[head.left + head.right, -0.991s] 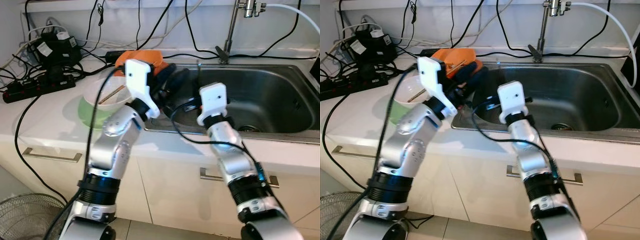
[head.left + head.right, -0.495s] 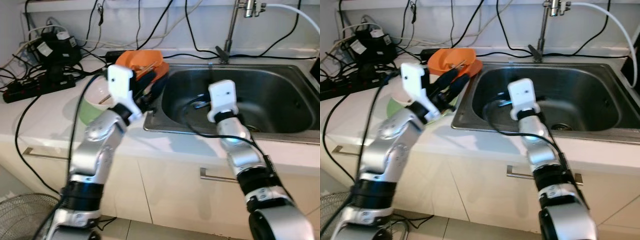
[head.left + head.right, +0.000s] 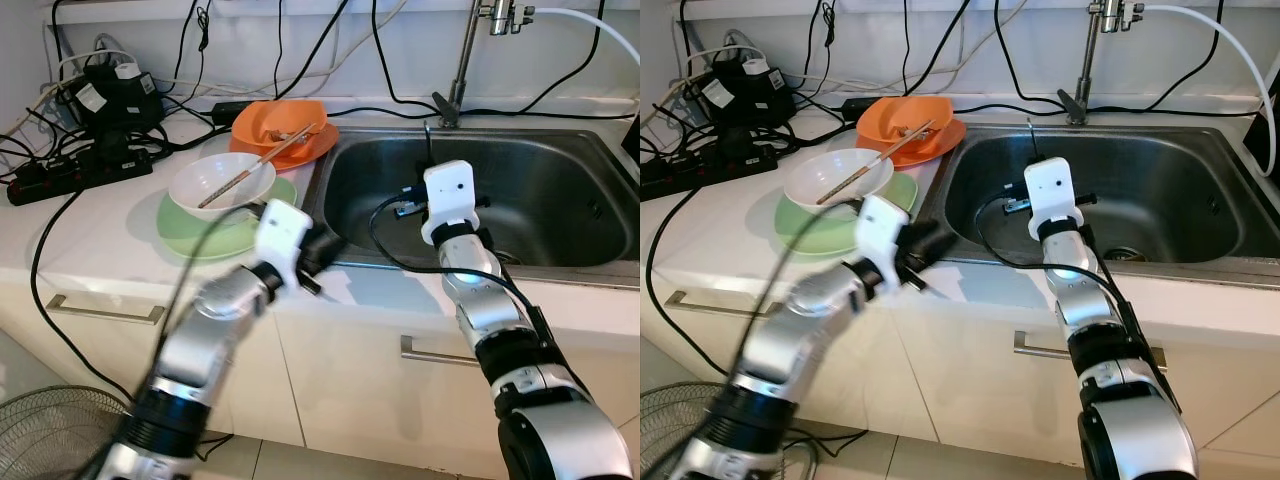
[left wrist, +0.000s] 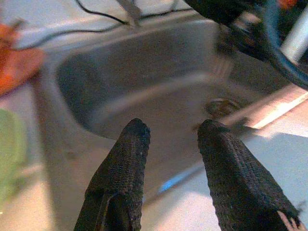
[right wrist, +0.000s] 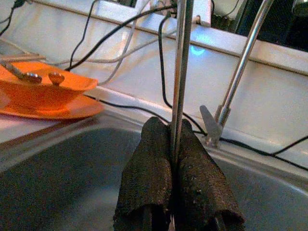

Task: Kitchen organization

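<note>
Right wrist view: right gripper (image 5: pixel 174 159) clamps a metal rod (image 5: pixel 181 62) (utensil handle?) over the sink (image 3: pixel 560 200); thin grip may slip. Left gripper (image 4: pixel 168 139) gapes.

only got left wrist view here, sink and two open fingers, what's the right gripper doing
Observer: The right gripper is shut on a thin metal rod, held upright over the sink.
Operator: ok and where's my left gripper sitting in the room
Observer: The left gripper hovers at the sink's front left corner, above the counter edge, holding nothing.
Operator: any dishes nearby
Observer: Yes. A white bowl with chopsticks across it sits on a green plate on the robot's left. Behind it, an orange bowl stands on an orange plate.
</note>
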You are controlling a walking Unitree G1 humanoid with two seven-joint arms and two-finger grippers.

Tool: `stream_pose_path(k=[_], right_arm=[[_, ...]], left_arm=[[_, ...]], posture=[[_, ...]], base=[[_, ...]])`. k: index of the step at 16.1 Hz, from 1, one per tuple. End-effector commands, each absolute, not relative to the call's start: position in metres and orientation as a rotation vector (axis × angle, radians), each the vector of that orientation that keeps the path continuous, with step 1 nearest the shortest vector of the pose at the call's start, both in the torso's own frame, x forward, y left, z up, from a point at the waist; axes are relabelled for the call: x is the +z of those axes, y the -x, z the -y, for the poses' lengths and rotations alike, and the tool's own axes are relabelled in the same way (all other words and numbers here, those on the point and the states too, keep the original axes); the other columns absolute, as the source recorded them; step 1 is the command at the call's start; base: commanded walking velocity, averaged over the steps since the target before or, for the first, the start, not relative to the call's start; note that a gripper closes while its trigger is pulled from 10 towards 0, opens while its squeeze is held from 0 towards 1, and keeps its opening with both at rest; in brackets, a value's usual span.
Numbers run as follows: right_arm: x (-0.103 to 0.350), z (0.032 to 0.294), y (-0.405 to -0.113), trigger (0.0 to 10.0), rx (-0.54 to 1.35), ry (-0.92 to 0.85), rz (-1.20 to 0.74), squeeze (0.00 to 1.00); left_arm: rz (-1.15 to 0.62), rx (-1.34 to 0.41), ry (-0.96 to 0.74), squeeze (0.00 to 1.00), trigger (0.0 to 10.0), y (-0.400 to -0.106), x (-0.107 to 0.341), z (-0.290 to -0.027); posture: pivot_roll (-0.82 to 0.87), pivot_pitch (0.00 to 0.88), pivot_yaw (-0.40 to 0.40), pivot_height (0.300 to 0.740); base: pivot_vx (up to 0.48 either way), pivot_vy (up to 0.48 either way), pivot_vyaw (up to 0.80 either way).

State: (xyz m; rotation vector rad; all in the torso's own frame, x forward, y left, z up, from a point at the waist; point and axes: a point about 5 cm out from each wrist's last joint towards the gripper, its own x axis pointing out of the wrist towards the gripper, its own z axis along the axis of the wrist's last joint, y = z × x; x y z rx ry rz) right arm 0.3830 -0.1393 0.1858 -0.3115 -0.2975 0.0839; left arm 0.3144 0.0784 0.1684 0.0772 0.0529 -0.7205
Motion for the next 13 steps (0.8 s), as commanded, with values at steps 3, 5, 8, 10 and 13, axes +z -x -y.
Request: stream_pose_path(k=[3, 5, 8, 10, 13], right_arm=[[0.189, 0.131, -0.387, 10.0, 0.102, 0.320, 0.301, 0.00], [0.184, 0.128, -0.387, 10.0, 0.115, 0.324, 0.285, 0.00], [0.174, 0.126, -0.386, 10.0, 0.122, 0.331, 0.253, 0.00], [0.172, 0.126, -0.386, 10.0, 0.122, 0.326, 0.251, 0.00], [0.167, 0.125, -0.385, 10.0, 0.123, 0.325, 0.237, 0.00]], left_arm=[[-0.083, -0.761, -0.093, 0.00, 10.0, -0.309, 0.166, -0.073], [-0.102, -0.784, -0.102, 0.00, 10.0, -0.305, 0.162, -0.070], [-0.120, -0.802, -0.126, 0.00, 10.0, -0.303, 0.159, -0.068], [-0.126, -0.826, -0.124, 0.00, 10.0, -0.300, 0.157, -0.064], [-0.132, -0.847, -0.116, 0.00, 10.0, -0.295, 0.156, -0.057]], posture=[[0.09, 0.012, 0.101, 0.740], [0.09, 0.012, 0.100, 0.740], [0.10, 0.013, 0.096, 0.740], [0.09, 0.016, 0.097, 0.740], [0.10, 0.020, 0.094, 0.740]], base=[[0.000, 0.000, 0.00], [0.000, 0.000, 0.00], [0.000, 0.000, 0.00], [0.000, 0.000, 0.00], [0.000, 0.000, 0.00]])
